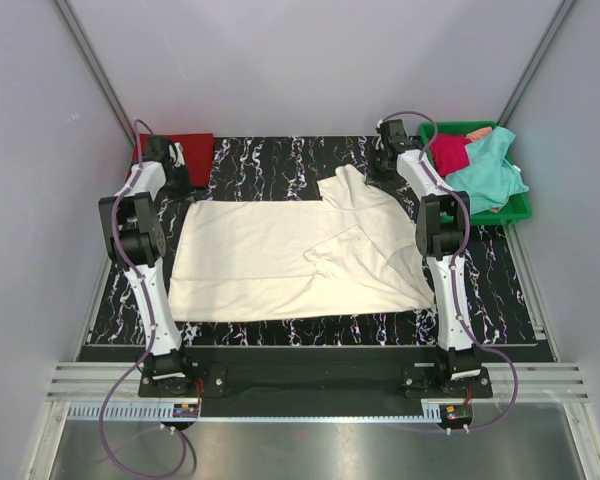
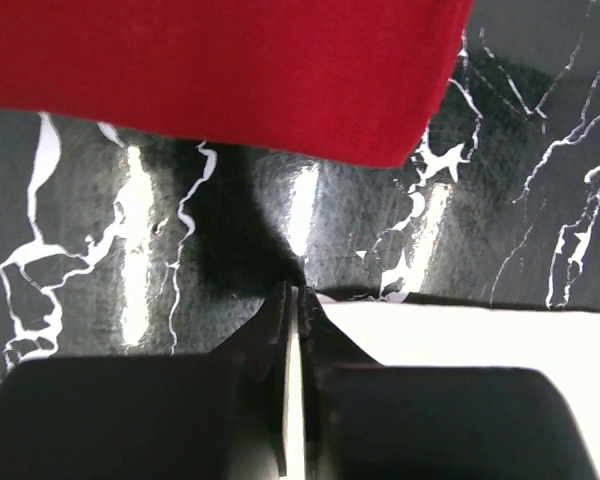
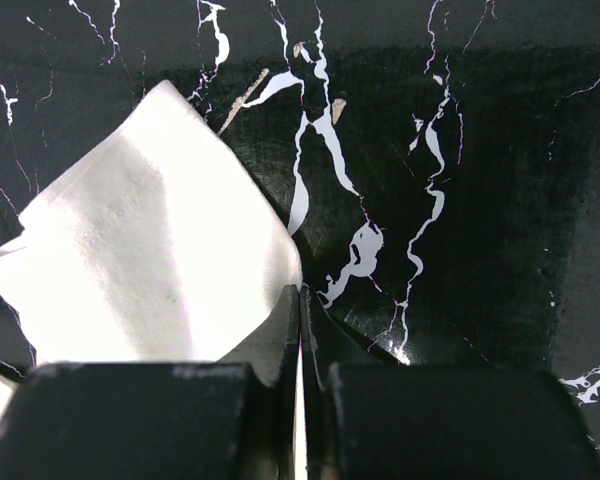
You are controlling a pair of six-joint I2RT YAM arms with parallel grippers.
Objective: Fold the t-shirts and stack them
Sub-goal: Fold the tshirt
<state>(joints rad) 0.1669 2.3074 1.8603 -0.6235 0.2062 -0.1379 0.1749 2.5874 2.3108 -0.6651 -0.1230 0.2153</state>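
Risks, judged from the present layout:
- Thin pinch on both sides. Only a pale sliver of cloth shows between the tips in each wrist view, so it may slip free on the lift, dropping one corner and skewing the fold.
- Uneven travel of the two arms would twist the large cream-white short-sleeved cloth t-shirt (image 1: 270, 260). Its right part lies doubled over itself with loose creases and is likely to unfold if dragged.
- Folded red cloth t-shirt (image 2: 230, 70) sits just beyond the left fingers (image 2: 295, 295), apart from them. A forward push could snag or shove it.

Fingers:
- Left: pressed together at the far-left corner of the cream-white shirt, apparently nipping its edge. Rest of the shirt spreads off to the right of the tips.
- Right fingers (image 3: 300, 292): pressed together at the far-right corner, apparently nipping a raised flap that stands just left of the tips. Bare tabletop to their right.

Position: cream-white shirt spread across the middle of the black white-veined marble-look tabletop (image 1: 280, 155), between the arms. Teal cloth t-shirt (image 1: 490, 175) and crimson cloth t-shirt (image 1: 448, 152) bunched in the green plastic tray (image 1: 520, 208) at far right, well apart from both pairs of fingers.
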